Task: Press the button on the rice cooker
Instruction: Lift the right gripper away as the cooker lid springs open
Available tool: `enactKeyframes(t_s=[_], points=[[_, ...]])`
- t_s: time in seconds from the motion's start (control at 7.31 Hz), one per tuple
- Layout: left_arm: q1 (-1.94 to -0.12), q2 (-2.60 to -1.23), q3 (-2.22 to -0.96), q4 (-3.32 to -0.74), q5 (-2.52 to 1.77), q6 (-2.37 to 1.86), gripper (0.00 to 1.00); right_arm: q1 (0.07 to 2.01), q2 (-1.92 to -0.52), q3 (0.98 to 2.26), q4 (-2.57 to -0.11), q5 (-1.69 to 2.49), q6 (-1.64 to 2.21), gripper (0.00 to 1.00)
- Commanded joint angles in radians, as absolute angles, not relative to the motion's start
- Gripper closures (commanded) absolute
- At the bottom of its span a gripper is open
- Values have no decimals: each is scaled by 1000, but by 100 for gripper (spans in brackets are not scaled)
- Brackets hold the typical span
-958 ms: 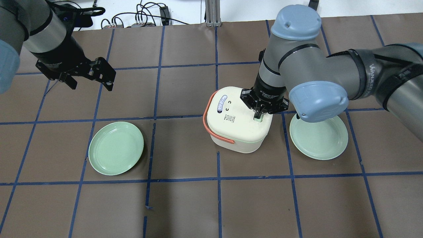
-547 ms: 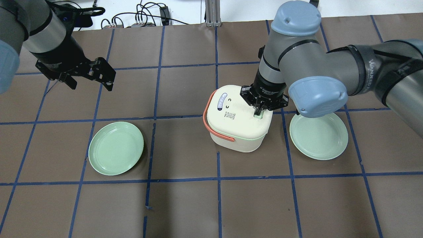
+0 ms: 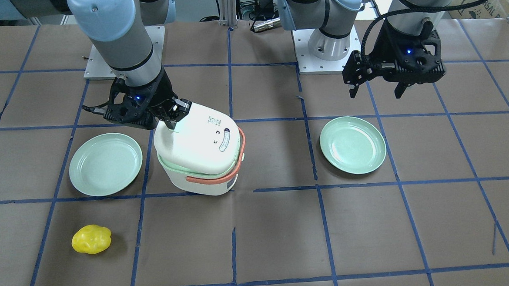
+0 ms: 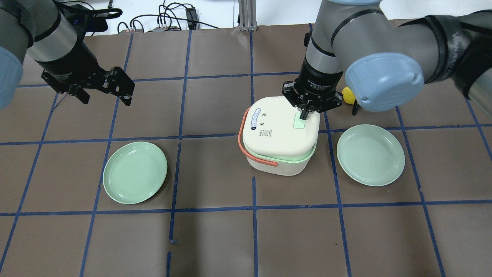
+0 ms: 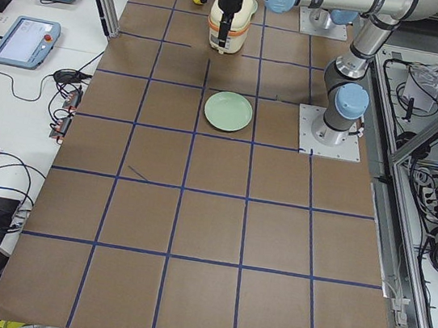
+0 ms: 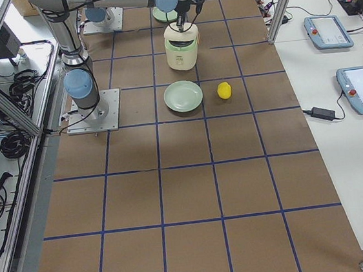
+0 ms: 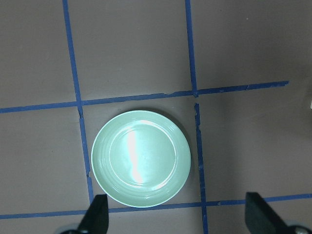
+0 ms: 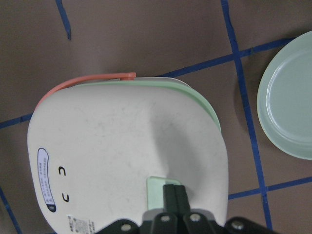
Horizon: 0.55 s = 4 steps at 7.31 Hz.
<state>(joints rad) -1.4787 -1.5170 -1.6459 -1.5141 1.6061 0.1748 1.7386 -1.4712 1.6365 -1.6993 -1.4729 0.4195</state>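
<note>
Well in from the counter's edges, the right gripper (image 4: pixel 305 114), fingers clenched together, met the button (image 4: pixel 298 123); the lid (image 4: pixel 276 134) sat ajar, so lifting clear seemed next.

two plates (image 4: pixel 135 172) (image 4: pixel 370 154), one cooker (image 4: pixel 279 138), one yellow lump (image 3: pixel 91 239)

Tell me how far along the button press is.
Looks pressed: the lid sits tilted ajar on the rice cooker. In hand: the shut right gripper is at the button. Remaining: lifting clear; the left gripper hangs open, idle.
</note>
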Motion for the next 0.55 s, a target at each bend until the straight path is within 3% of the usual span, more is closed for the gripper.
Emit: enactKeyframes(t_s=[0.0,0.27,0.41], points=[[-1479,-1516,-1646,-1514,1606,175,0,1701,-1460,1515,-1576,-1476,303,89],[-1479,-1516,-1646,-1514,1606,175,0,1587,-1459,1406,-1429,-1477,60,83],[-1479,-1516,-1646,-1514,1606,175,0,1551,-1471,1376,-1405,-1533,-65,70]])
